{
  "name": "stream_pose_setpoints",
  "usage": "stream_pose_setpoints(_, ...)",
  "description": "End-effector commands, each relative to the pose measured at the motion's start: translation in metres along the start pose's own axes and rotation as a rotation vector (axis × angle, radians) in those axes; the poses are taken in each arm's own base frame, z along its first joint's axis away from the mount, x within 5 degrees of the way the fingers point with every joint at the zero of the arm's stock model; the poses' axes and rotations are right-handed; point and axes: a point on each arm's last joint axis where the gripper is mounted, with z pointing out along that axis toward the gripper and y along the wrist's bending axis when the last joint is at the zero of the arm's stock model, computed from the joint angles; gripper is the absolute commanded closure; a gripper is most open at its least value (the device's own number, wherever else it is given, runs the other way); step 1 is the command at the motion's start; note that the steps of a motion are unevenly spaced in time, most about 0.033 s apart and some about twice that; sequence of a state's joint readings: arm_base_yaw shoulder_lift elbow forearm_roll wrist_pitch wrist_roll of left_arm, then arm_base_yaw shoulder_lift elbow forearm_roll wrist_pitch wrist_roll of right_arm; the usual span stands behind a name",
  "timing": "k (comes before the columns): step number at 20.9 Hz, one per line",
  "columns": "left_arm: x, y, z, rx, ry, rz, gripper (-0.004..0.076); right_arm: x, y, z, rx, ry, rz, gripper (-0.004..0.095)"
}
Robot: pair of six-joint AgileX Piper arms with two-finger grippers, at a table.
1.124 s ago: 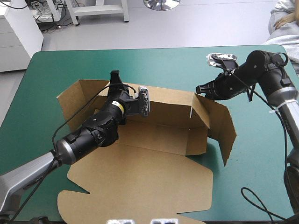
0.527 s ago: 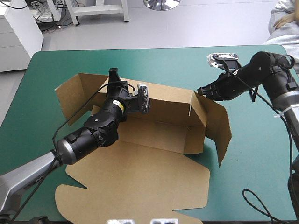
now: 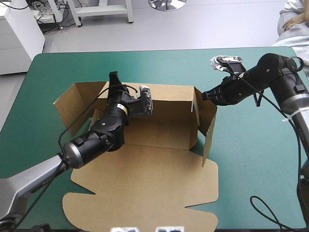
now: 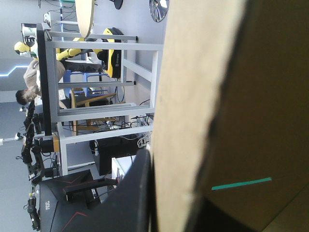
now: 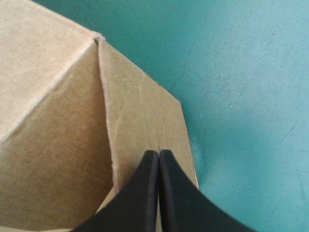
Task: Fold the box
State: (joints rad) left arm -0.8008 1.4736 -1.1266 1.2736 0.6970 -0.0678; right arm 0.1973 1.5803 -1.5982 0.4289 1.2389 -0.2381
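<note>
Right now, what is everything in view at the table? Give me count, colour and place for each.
box: one, brown, mid-table; far wall and right end flap raised, left end flap angled outward, lid panel flat toward the near edge.
table: one, teal-green cover, under the box.
left gripper: one, black, shut on the box's far wall near its left end.
right gripper: one, black, fingers shut, tip against the raised flap at the box's far right corner.
</note>
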Motion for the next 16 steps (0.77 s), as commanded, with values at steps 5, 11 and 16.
stream_pose_setpoints(5,-0.001,0.021,-0.010,-0.074,-0.022,-0.037,0.0730,0.023,0.009,0.007,-0.098,-0.138,-0.083,0.0925)
stream_pose_setpoints(11,-0.004,0.030,-0.013,-0.095,-0.041,-0.050,0.0730,0.071,0.009,0.021,-0.109,-0.341,-0.155,0.0923)
stream_pose_setpoints(16,-0.008,0.023,-0.004,-0.073,-0.040,-0.006,0.0730,0.091,0.004,0.035,-0.081,-0.412,-0.199,0.0919)
